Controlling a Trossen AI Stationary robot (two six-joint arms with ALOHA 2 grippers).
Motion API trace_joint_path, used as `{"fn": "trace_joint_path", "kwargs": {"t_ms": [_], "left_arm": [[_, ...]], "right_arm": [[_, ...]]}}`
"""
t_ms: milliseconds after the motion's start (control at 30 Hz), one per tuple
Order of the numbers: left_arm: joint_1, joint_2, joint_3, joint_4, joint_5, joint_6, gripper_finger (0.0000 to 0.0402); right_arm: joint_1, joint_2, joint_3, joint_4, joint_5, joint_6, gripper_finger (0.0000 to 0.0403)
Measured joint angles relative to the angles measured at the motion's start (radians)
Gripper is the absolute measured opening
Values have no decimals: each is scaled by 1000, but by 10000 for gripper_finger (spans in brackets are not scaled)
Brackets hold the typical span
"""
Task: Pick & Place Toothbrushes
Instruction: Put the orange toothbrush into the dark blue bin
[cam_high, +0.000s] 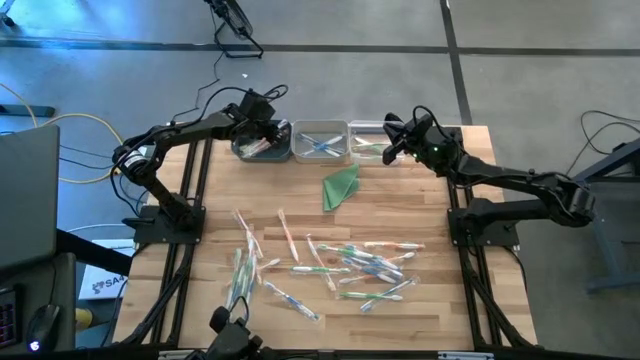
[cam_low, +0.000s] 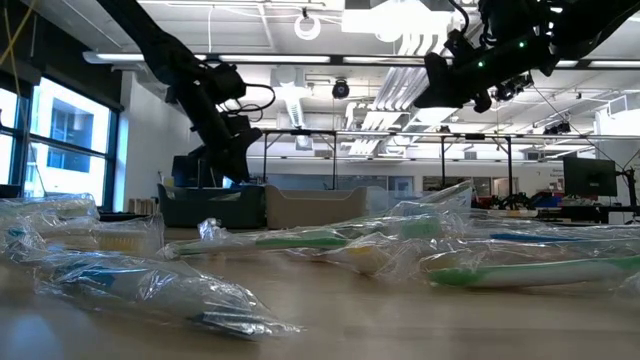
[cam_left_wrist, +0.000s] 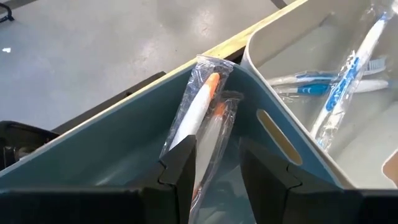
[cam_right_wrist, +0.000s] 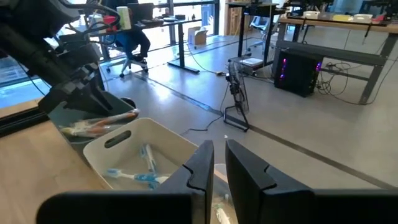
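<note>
Part open and empty, the left gripper (cam_left_wrist: 217, 163) hangs over the blue bin (cam_left_wrist: 118, 149).
Right gripper (cam_right_wrist: 214, 165), nearly closed and empty, hovers above the end bin (cam_high: 368, 140); no writing is legible.

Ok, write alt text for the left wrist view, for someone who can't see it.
The left gripper holds nothing between its two dark fingers, over plastic-wrapped toothbrushes with orange accents in the blue-grey bin. Beside it, a beige bin holds wrapped blue-accented toothbrushes. Beyond the table edge is grey floor.
</note>
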Motion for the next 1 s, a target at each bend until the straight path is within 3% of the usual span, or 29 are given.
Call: {"fn": "trace_joint_path", "kwargs": {"t_ms": [800,1000], "left_arm": [[0,0,0,57,-35,0,117],[-14,-2,0,63,-36,-104,117]], "right_arm": [[0,0,0,1,-4,-5,34],[0,0,0,22,-7,3,34]]}}
